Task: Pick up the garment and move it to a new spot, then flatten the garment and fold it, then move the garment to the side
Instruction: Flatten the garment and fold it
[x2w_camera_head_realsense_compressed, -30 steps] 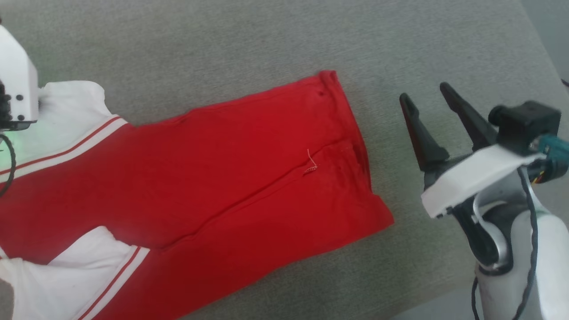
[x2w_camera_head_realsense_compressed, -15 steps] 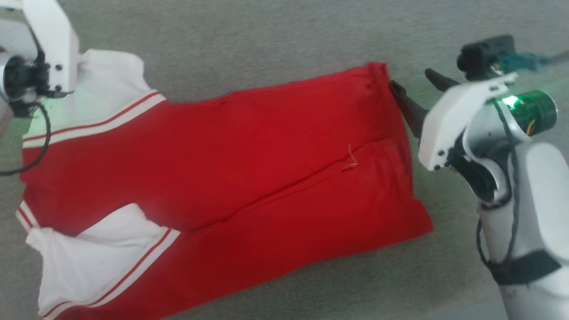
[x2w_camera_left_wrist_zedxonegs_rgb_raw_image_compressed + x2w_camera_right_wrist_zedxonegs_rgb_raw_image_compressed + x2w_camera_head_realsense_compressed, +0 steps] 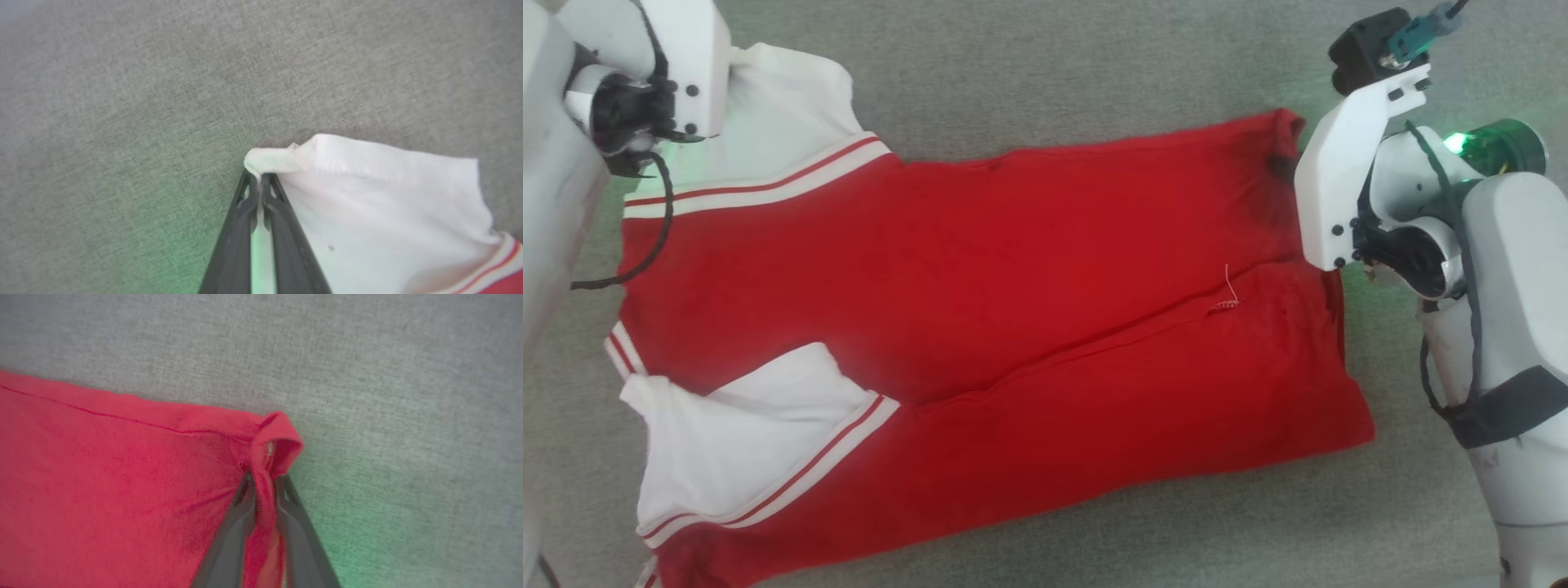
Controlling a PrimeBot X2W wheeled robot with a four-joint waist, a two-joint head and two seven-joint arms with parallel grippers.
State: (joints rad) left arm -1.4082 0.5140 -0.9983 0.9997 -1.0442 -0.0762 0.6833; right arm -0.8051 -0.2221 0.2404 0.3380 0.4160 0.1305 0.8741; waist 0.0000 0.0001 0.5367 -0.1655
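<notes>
While your left hand (image 3: 259, 181) clamps the shirt's (image 3: 1013, 261) sleeve (image 3: 367, 204) and your right hand (image 3: 265, 486) its hem (image 3: 282, 443), the fold looks ready to begin; lift both corners level.

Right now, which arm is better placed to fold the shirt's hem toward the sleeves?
Right. The right claw pinches the shirt at its red hem corner; the left claw grips a white sleeve at the far end.

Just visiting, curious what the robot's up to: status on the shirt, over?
Left gripper shut on white sleeve edge. Right gripper shut on red hem corner. Shirt lying flat, grey surface all round.
</notes>
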